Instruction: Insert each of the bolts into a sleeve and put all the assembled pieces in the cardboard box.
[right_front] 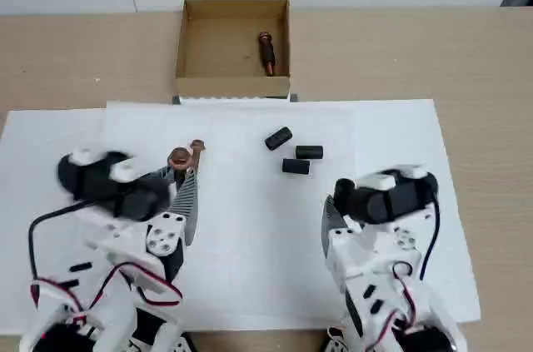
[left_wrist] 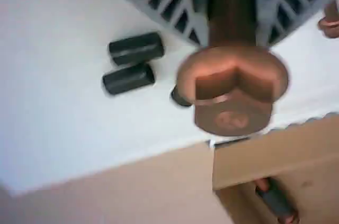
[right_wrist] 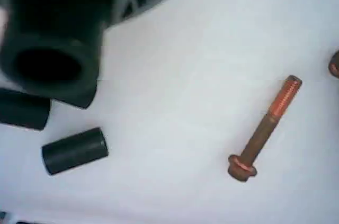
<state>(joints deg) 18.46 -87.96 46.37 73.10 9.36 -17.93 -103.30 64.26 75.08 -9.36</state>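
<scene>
A bolt (left_wrist: 233,83) is clamped tight in the left claw (left_wrist: 231,15), and a sleeve (right_wrist: 50,65) is gripped by the right claw (right_front: 330,223).

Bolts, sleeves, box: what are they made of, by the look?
The bolts look like metal with a copper-coloured coating: slight sheen, cut threads, flanged hex head. The sleeves are matte black, plastic or rubber, I cannot tell which: no glint. The cardboard box is plain brown board, dull, with folded walls.

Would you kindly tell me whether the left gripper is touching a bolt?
Touching. In the left wrist view the left gripper is clamped on the shank of the bolt.
</scene>
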